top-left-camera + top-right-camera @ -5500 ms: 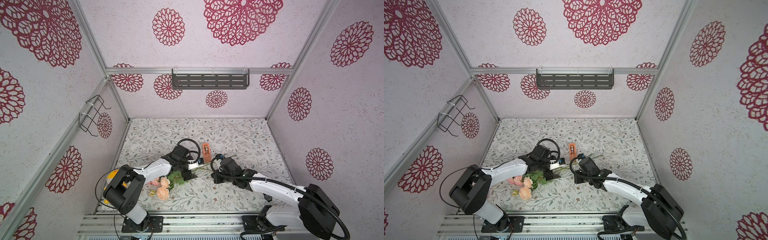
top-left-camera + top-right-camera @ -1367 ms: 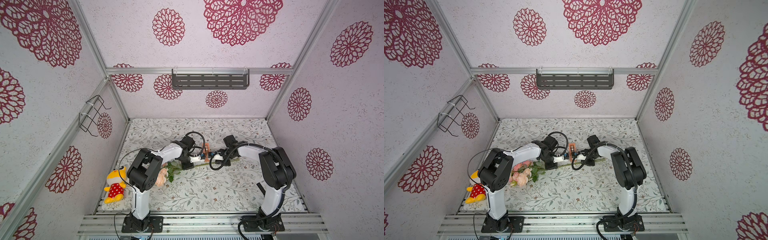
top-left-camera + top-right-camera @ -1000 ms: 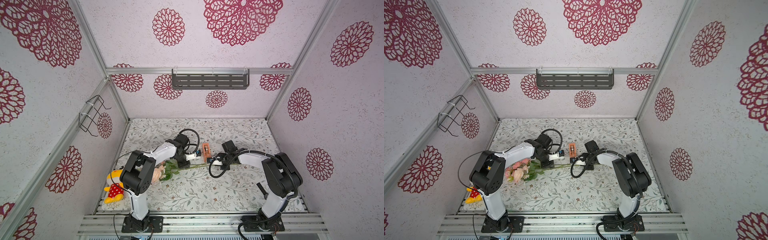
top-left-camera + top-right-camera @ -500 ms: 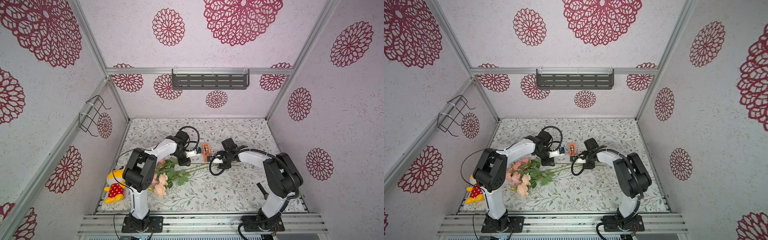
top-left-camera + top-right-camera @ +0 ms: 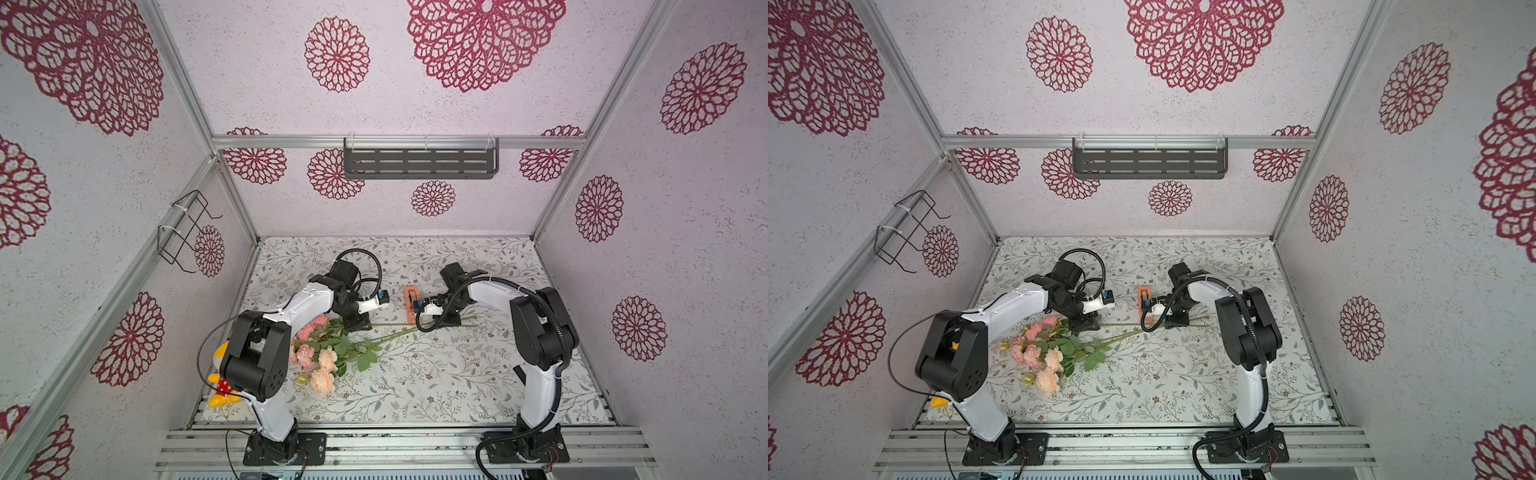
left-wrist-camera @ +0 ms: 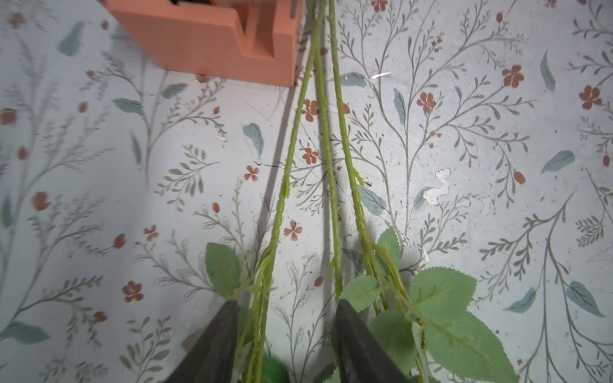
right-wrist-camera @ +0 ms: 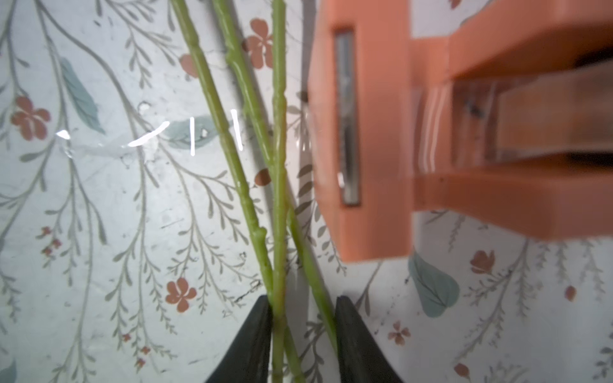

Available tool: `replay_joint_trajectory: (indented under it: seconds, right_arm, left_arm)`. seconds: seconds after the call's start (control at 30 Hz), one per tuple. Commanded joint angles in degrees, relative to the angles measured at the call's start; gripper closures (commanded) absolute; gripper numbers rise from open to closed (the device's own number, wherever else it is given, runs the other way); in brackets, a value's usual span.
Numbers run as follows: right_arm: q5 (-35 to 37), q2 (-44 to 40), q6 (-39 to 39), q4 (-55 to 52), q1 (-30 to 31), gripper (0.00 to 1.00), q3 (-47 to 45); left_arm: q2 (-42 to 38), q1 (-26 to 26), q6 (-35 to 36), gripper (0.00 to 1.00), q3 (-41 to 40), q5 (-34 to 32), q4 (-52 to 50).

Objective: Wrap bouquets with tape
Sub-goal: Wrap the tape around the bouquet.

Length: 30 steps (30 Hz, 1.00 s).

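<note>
Orange dispenser (image 5: 409,318): on the surface (image 5: 457,374), near its middle, between the two end effectors; the tape (image 5: 411,297) sits dark in its slot.
Bouquets (image 5: 332,353): lying flat on the surface in both top views, in front of the dispenser and toward the left arm.
Blooms (image 5: 1042,361): pink and peach among green leaves, just beside the left arm's big black joint.
Stems (image 6: 326,139): thin and green, spread apart at the leafy end, drawing together as they pass just beside the dispenser's near end.
Left end effector (image 6: 287,302): low over the stems where the leaves begin. Its fingers stand moderately wide, and the stems run loose through the gap with bare surface showing between them.
Right end effector (image 7: 302,297): at the bare stem ends, just past the dispenser. The gap is narrow, with stems between the fingers and one against a finger, but they are not squeezed together.
Toy (image 5: 220,384): yellow plush with red, at the surface's edge behind the left arm.
Shelf (image 5: 419,163): grey, slotted, on the back wall.
Rack (image 5: 185,232): black wire, on the side wall by the left arm.
</note>
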Motion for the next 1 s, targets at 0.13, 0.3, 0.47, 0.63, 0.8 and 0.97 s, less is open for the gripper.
replay_joint_trajectory:
  seconds: [0.13,0.3,0.47,0.63,0.8,0.97]
  right_arm:
    - [9.5,2.6,1.8,-6.0,-0.2,0.87,-3.9]
    - [10.6,-5.5,3.4,5.6,0.1,1.00,-14.1]
    - [10.6,-13.9,4.2,22.4,1.4,1.00,-24.9]
    - [13.1,-17.7,2.7,36.2,4.4,1.00,-32.9]
    - [12.6,-20.9,4.2,43.5,6.3,1.00,-36.8]
    - [8.8,-22.9,4.4,45.3,5.6,1.00,-38.2]
  left_arm:
    - [-7.9,-1.5,1.7,0.17,-7.5,5.5,14.9]
    - [-4.5,-5.5,0.9,0.01,-9.3,5.8,18.0]
    - [0.7,-7.5,2.7,0.02,-6.5,4.2,16.0]
    - [6.7,-9.0,3.4,0.02,-2.4,2.6,13.8]
    - [12.0,-10.5,4.7,0.05,1.2,0.9,10.2]
    - [13.3,-10.9,6.8,0.17,2.9,0.1,6.1]
